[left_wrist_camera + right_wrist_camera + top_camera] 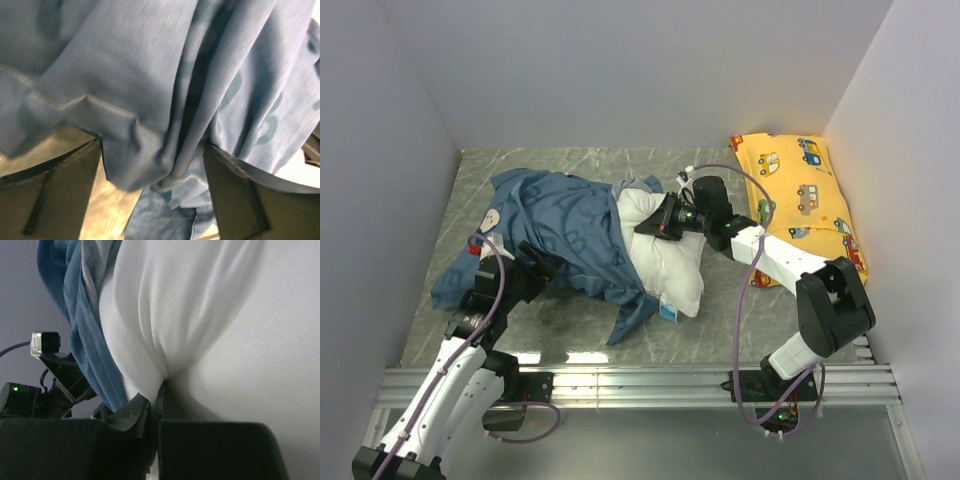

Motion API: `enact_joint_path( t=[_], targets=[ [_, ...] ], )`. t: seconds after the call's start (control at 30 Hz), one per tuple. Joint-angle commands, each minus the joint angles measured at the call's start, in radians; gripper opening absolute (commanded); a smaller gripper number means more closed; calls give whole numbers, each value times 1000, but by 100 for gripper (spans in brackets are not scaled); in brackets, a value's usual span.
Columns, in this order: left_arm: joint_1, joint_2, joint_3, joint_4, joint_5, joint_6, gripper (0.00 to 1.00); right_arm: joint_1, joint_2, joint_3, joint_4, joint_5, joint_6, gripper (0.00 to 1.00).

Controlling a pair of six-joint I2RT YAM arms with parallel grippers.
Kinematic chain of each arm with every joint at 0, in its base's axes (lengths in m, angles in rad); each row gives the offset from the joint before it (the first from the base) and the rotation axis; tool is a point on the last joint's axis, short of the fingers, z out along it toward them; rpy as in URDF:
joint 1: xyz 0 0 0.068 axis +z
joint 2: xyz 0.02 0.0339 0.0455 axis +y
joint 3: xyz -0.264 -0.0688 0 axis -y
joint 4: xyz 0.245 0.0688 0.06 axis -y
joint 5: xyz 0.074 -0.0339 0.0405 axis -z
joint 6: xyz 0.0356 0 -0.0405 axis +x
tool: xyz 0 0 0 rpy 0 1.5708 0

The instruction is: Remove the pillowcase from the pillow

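Pillowcase (560, 230): is lying rumpled across the left half of the worktop (570, 335), still covering the left part of the pillow, with its loose end trailing toward the near-left corner.
Pillow (665, 258): is lying near the middle of the worktop, its right part bare and white, and its tag (668, 312) is pointing toward the near edge.
Left gripper (155, 185): is sitting at the near side of the pillowcase toward the left edge. Its 2 fingers (65, 195) are standing apart with a bunch of blue cloth filling the gap and hiding the tips. Whether they are clamping it, I cannot tell.
Right gripper (159, 395): is reaching in from the right, with its jaws closed tight on a pinch of the bare pillow, the white cloth puckering into the pinch.
Yellow pillow (800, 200): is lying in the far-right corner, apart from both grippers.
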Motion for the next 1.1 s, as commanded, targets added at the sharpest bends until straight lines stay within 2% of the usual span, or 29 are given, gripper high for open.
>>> enact_joint_path(
  t=[0.0,0.03,0.07,0.13,0.2,0.37,0.43,0.6,0.73,0.87,0.97,1.0,1.03,1.07],
  targets=[
    [-6,20,-27,199,3,-29,86,-6,-35,25,-34,68,-48,0],
    [-6,21,-29,219,-7,-27,79,-8,-44,29,-48,75,-71,0],
    [-6,24,-19,236,-14,-21,50,-5,-56,39,-77,86,-82,0],
    [-6,23,5,224,-19,-10,19,0,-72,53,-115,101,-131,0],
    [-6,0,66,166,-63,23,1,6,-96,78,-186,141,-169,0],
    [-6,-65,273,0,-149,160,0,52,-153,163,-367,236,-320,0],
    [-6,-63,420,-76,-184,201,0,67,-167,199,-424,279,-378,0],
    [-6,44,735,-152,-159,312,0,101,-224,289,-523,335,-430,0],
    [-6,187,823,-160,-91,332,1,83,-176,305,-542,309,-438,0],
    [-14,369,782,-105,-92,320,0,60,-54,257,-459,182,-412,13],
    [-26,486,755,-60,-111,295,1,46,58,289,-480,153,-427,25],
    [-28,506,734,-22,-117,295,1,43,72,294,-482,164,-436,30],
    [-34,523,723,-8,-126,291,1,32,80,300,-488,175,-438,42],
    [-34,556,712,3,-140,281,1,23,77,315,-503,187,-438,48]
  ],
)
